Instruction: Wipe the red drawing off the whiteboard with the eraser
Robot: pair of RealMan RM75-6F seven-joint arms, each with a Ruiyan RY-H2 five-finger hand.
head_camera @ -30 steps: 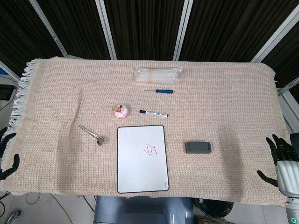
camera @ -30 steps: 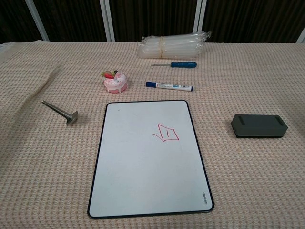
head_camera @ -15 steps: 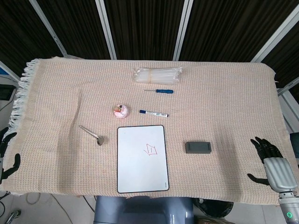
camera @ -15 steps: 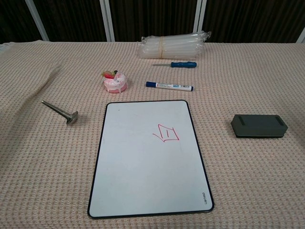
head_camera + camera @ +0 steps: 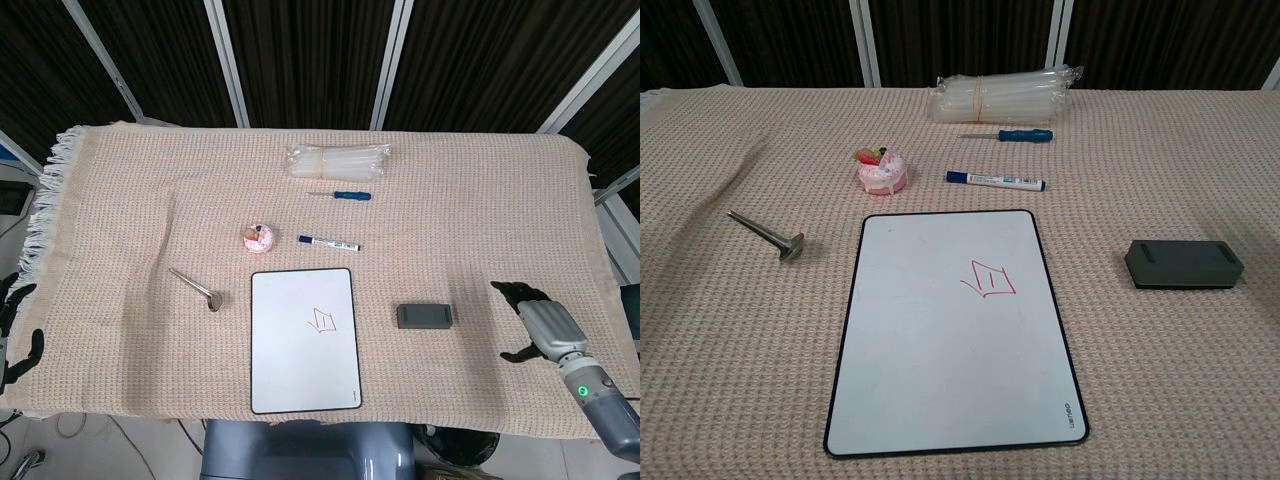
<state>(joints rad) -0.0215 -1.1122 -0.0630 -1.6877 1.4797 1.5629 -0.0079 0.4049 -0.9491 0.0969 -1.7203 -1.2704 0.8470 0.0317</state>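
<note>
1. The whiteboard (image 5: 955, 333) lies flat on the surface (image 5: 480, 200), near the front edge and about in the middle, with its long side running away from the robot.
2. The red drawing (image 5: 988, 281) is on the upper right part of the board, and it looks complete.
3. The eraser (image 5: 1183, 263), dark grey, lies on the cloth to the right of the board, apart from it, and nothing touches it.
4. The right hand (image 5: 537, 322) is over the right front part of the surface, near the eraser but not touching it. Its fingers (image 5: 508, 289) are spread apart and hold nothing.
5. The left hand (image 5: 14, 335) shows only at the left border of the head view, its fingers over the cloth's left edge. Its dark fingers are apart and hold nothing.
6. Behind the board lie a blue marker (image 5: 996, 181), a small pink round object (image 5: 881, 173), a blue screwdriver (image 5: 1006, 135) and a bundle of clear tubes (image 5: 1002, 95).
7. A metal valve-like piece (image 5: 767, 235) lies to the left of the board.
</note>
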